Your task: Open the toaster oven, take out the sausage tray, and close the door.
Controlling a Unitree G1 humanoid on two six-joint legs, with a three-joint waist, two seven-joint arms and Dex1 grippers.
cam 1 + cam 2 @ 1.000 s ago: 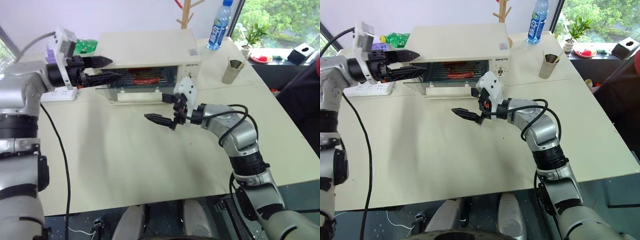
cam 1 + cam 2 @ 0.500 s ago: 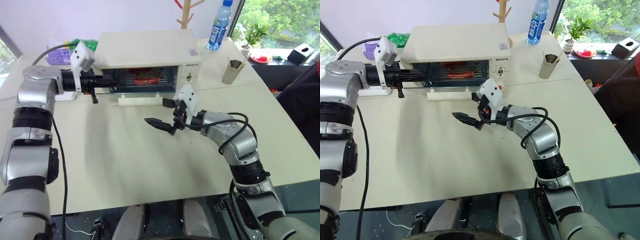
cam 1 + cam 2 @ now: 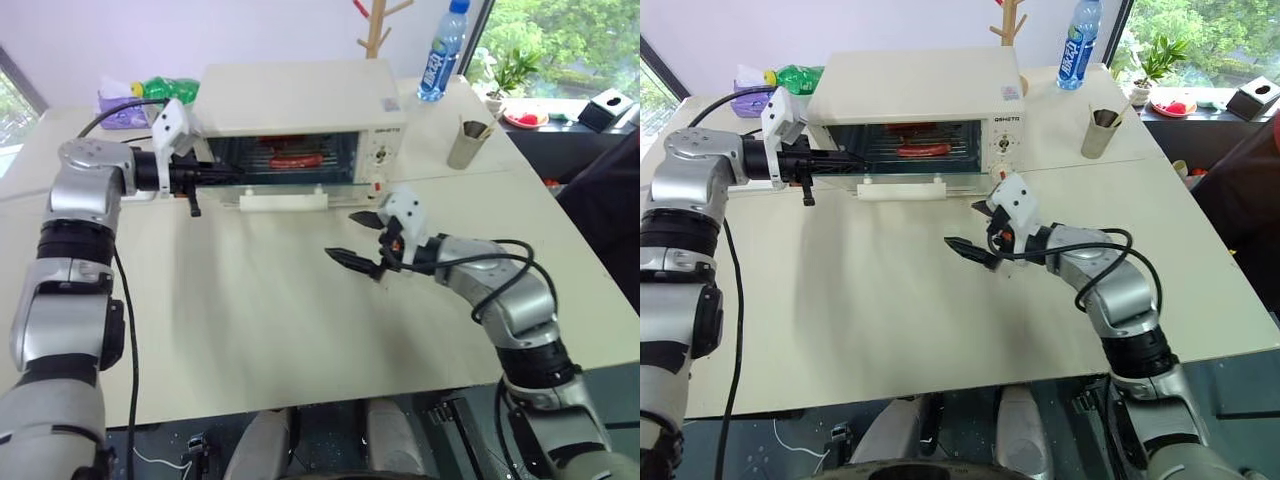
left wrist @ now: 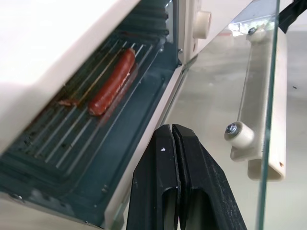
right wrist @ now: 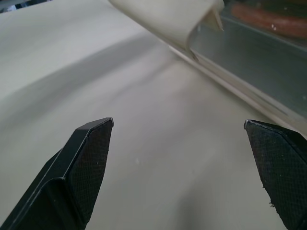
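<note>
We see the toaster oven (image 3: 300, 110) at the far side of a pale surface (image 3: 260, 310), its door (image 3: 285, 192) partly open and still slanting upward, the wide cream bar handle (image 3: 283, 201) at its front edge. Inside, on the wire rack, the sausage tray (image 4: 91, 120) sits in the oven cavity with a reddish-brown sausage (image 3: 296, 159) lying along the bars; a second sausage shows behind it in the head views. The left gripper (image 3: 222, 175) reaches in from the left at the open mouth of the oven, its jaws pressed together and holding nothing; from its wrist camera we see the two black fingers (image 4: 163, 191) meeting just above the lower lip of the cavity, whether touching it we cannot tell, with the glass door and its handle off to one side. The right gripper (image 3: 358, 239) hangs over the bare surface in front of the door, apart from it, its jaws spread wide and empty; its wrist camera shows the surface between the two fingertips (image 5: 91, 158) and the door handle beyond. At the far right of the surface stand a blue-labelled water bottle (image 3: 440, 55) and a metal cup (image 3: 464, 142); a green bottle (image 3: 165, 88) lies behind the oven at left
</note>
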